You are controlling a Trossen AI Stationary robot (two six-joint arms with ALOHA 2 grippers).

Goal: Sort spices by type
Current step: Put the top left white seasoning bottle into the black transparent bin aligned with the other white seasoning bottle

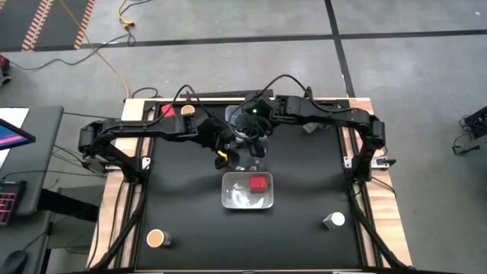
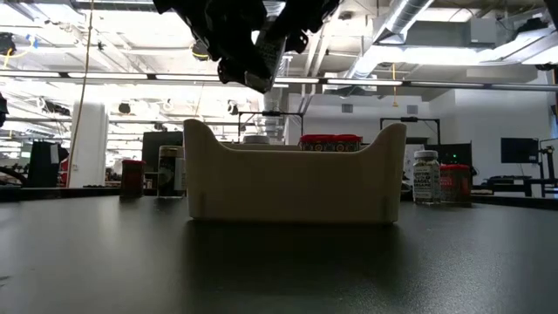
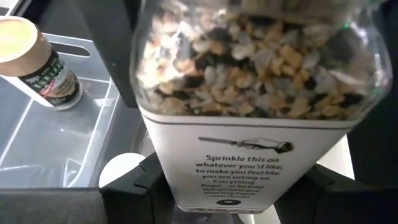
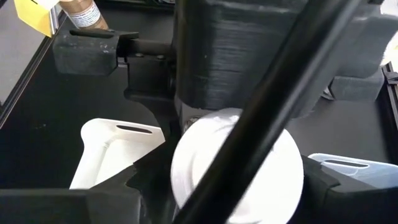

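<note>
Overhead, both grippers meet on one white-topped spice jar [image 3: 249, 118]: left gripper [image 3: 242, 199] clamps its body, right gripper [image 4: 233, 186] closes around its cap, above the bins.

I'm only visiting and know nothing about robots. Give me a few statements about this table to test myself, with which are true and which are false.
1. The left gripper is closed on a clear jar of mixed seasoning, held up above the table. True.
2. The clear rectangular plastic bin in the middle of the table holds three jars. False: only two show in it, small jars with red tops.
3. A small jar with a tan round top stands on the bare black table on the left arm's side. True.
4. The small jar with a white round top on the right arm's side sits inside a bin. False: it stands alone on the bare table.
</note>
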